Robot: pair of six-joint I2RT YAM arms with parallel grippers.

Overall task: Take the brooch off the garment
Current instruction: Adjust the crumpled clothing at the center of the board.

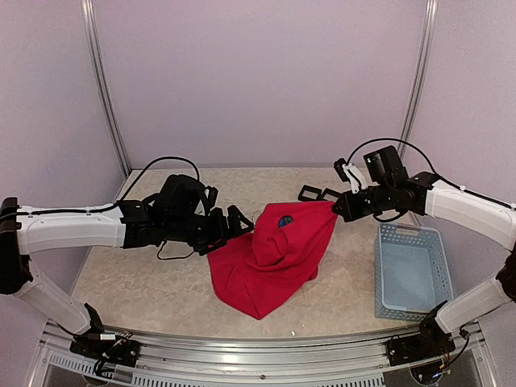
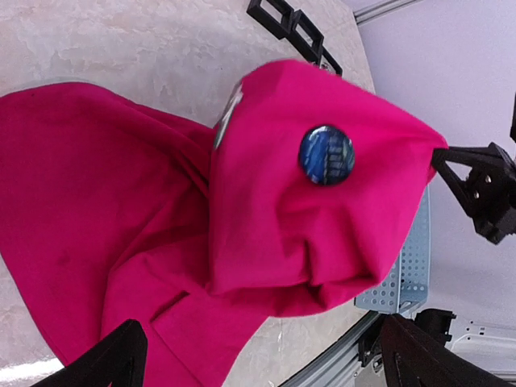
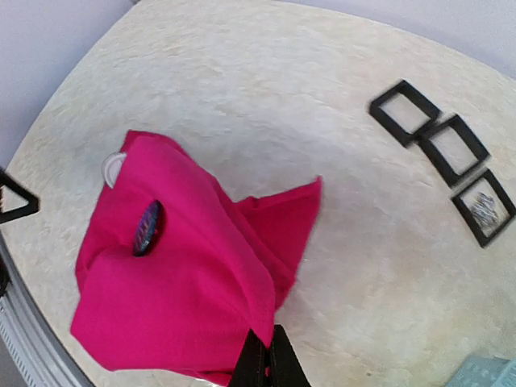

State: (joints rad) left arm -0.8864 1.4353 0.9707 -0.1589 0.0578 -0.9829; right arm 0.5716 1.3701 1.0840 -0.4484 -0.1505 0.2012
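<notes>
Right gripper holds up a corner of the red garment; left gripper gapes wide beside it.

The garment sits mid-table. Its upper right corner is pulled up into a peak by the right fingers, which are pinched tight on the cloth, while the rest sags and lies crumpled on the table. The round blue brooch is pinned on the raised part, a little below the peak, and faces the left gripper. That gripper's fingers are spread wide near the garment's left side and grasp nothing. A pale blue basket stands to the right, apart from the garment. Three black square frames lie in a row on the table behind it.
</notes>
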